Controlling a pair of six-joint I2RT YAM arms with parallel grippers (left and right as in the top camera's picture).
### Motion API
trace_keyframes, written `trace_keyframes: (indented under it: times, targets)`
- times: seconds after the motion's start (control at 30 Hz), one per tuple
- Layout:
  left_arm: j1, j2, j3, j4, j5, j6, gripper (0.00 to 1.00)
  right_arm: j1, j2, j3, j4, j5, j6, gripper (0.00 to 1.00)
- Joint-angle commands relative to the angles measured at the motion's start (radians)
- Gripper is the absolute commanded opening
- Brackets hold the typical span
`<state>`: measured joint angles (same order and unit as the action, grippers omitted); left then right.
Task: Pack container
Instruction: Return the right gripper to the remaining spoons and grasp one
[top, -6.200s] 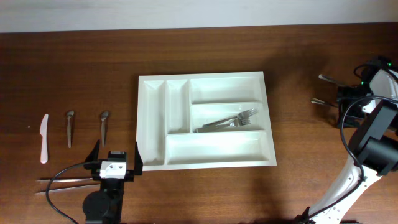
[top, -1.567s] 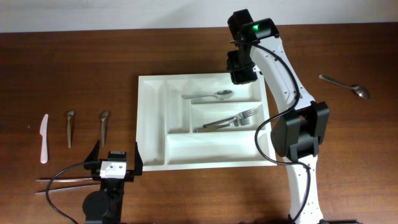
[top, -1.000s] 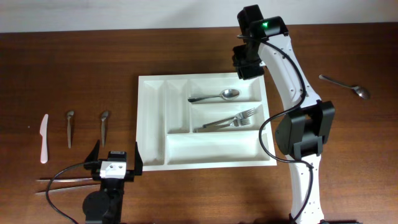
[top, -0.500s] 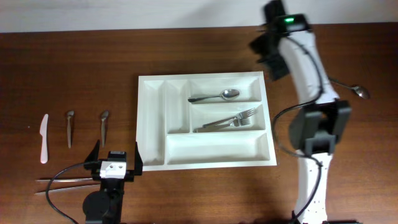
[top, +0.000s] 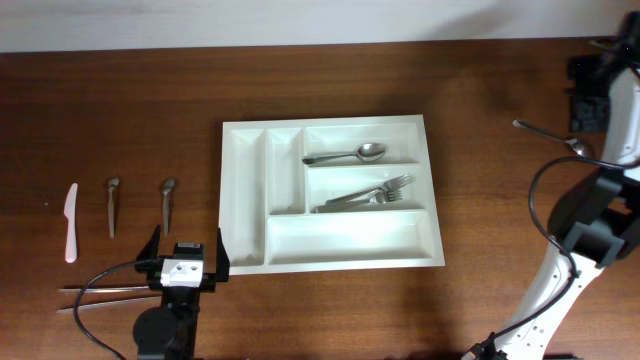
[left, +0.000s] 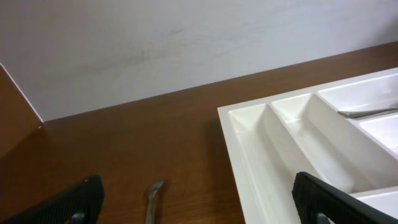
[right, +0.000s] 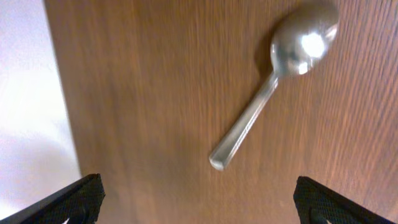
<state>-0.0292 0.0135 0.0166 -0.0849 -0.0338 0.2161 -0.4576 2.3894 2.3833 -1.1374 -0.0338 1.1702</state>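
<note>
Wooden table (top: 120, 100) with container (top: 350, 240), spoon (top: 345, 155) and forks (top: 370, 197) inside.

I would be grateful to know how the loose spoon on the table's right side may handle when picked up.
The spoon looks like shiny metal, so it is probably stiff and somewhat slippery. Its thin handle lies flat on the table, so a grasp may skid off. The rounded bowl may let it rock.
</note>
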Motion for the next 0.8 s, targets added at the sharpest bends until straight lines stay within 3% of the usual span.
trace_keyframes:
  times: [0.0, 0.13, 0.47, 0.77]
  targets:
    - [0.006, -0.008, -0.007, 0.003, 0.011, -0.010, 0.99, -0.011, 0.009, -0.007, 0.029, -0.040, -0.010, 0.99]
    - [0.006, -0.008, -0.008, 0.003, 0.011, -0.010, 0.99, -0.015, 0.044, -0.007, 0.018, 0.003, 0.000, 0.99]
    - [0.006, -0.008, -0.008, 0.003, 0.011, -0.010, 0.99, -0.043, 0.112, -0.007, -0.034, 0.003, 0.179, 1.00]
    - [0.006, -0.008, -0.008, 0.003, 0.011, -0.010, 0.99, -0.068, 0.122, -0.007, -0.063, 0.067, 0.193, 0.98]
